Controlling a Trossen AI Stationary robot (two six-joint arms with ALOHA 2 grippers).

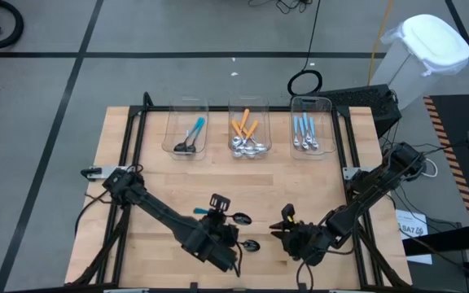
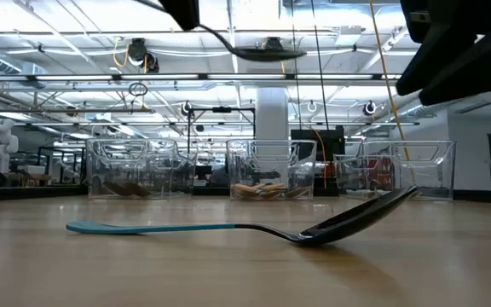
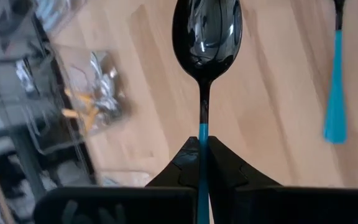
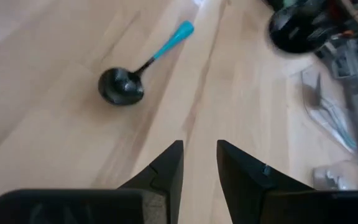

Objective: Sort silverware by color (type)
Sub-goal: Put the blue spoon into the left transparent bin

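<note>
Left end effector [image 3: 202, 163]: clamped on a teal spoon [image 3: 205, 50] by its handle, lifted off the surface [image 1: 300, 187], likely for carrying to the left bin [image 1: 186, 130].
Right end effector [image 4: 199, 163]: narrowly parted, empty, near a second teal spoon [image 4: 124, 84] lying flat.

Bin [image 3: 73, 106] contents blurred (left wrist)

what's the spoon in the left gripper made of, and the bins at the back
Held spoon: black bowl, glossy and mirror-like, reflecting the ceiling lights, so probably coated metal or polished plastic; handle a matte teal, likely painted or plastic. The left gripper is shut on it. Bins: clear, see-through walls with bright edges, most likely rigid plastic.
</note>
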